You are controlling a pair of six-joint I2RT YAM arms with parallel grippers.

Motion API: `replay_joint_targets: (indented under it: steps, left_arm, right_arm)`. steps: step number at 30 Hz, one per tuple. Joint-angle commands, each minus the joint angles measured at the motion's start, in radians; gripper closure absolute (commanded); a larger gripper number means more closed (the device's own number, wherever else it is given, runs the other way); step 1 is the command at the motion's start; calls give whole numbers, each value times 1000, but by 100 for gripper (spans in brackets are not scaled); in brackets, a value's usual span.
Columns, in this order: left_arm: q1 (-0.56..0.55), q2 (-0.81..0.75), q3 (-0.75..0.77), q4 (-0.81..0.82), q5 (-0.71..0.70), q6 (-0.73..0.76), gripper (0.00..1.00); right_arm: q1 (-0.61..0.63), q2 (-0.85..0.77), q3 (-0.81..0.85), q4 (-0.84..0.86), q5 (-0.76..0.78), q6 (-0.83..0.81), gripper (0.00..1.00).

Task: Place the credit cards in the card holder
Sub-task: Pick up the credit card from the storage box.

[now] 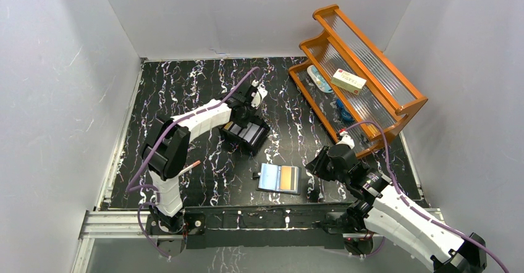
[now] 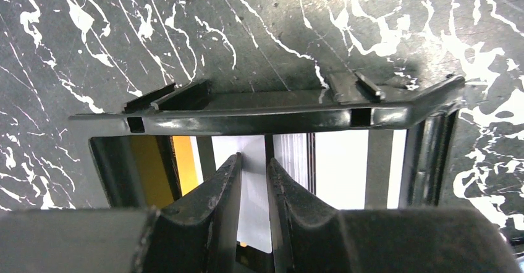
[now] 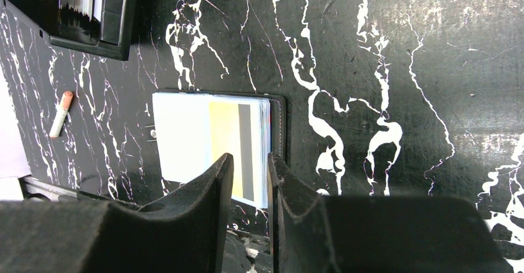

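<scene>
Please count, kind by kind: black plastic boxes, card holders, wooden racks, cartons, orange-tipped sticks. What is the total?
Rigid black plastic box: 1
Open black folding card holder: 1
Orange wooden rack: 1
Cream-and-red carton: 1
Small orange-tipped stick: 1
Total: 5

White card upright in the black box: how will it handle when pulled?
Likely light and a bit flexible: the white card looks like a thin flat sheet, standing on edge in the black box. Probably slick under the jaws, since its face looks smooth and plain.

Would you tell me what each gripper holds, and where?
Cannot be told for the left; the right holds nothing. The left gripper is in the box, a white card showing between its fingers, no clear pinch. The right gripper is by the holder, no grip visible.
</scene>
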Motion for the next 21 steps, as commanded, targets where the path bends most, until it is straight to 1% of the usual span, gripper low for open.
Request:
replay_joint_targets:
  steps: [1, 5, 8, 10, 15, 21]
  left_arm:
    - [-3, -57, 43, -43, 47, -10, 81]
    - [-3, -55, 43, -47, 41, -11, 88]
    - [-3, -56, 42, -47, 30, -13, 96]
    - [-3, -59, 41, -46, 18, -13, 100]
    - [-6, -87, 51, -51, -64, -14, 100]
    - [-7, -167, 82, -86, -169, -42, 100]
  right_arm:
    - [4, -2, 1, 38, 6, 9, 66]
    - [3, -3, 0, 39, 6, 11, 66]
    - [3, -5, 0, 37, 6, 10, 66]
    - [4, -7, -1, 34, 9, 11, 66]
    - [3, -13, 0, 31, 12, 11, 66]
    - [3, -5, 23, 37, -3, 7, 66]
